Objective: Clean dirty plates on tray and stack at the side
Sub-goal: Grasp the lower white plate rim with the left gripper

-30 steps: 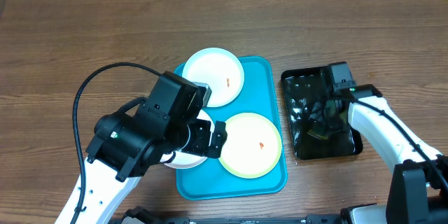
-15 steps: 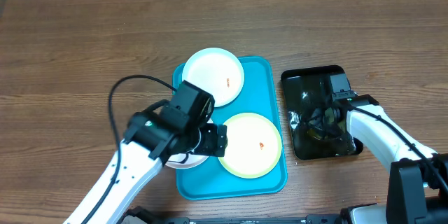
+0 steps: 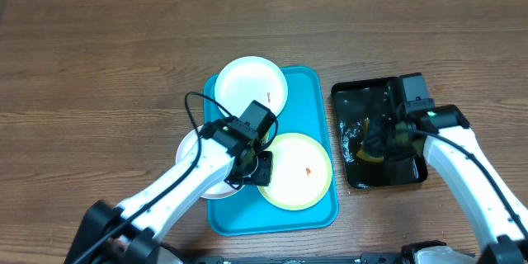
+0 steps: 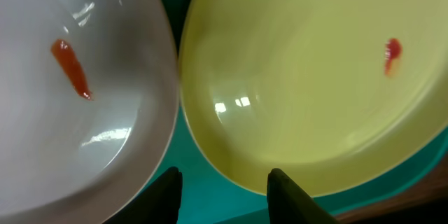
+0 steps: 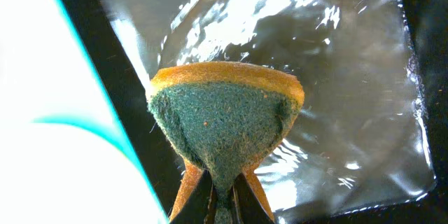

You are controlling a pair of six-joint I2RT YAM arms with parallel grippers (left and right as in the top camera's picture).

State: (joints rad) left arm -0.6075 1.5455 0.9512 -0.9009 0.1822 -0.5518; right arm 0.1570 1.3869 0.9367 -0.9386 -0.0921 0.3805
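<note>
My right end effector (image 5: 222, 182) has just clenched on the sponge (image 5: 224, 119), so wiping can start. My left end effector (image 4: 224, 189) is narrowing astride the yellow-green plate (image 4: 301, 77) rim; I can't tell if it grips.

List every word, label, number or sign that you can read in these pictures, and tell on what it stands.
None. No readable text shows on the plates, the turquoise tray, the black tray or the sponge. The orange-red marks on the plates are smears, not writing.
</note>
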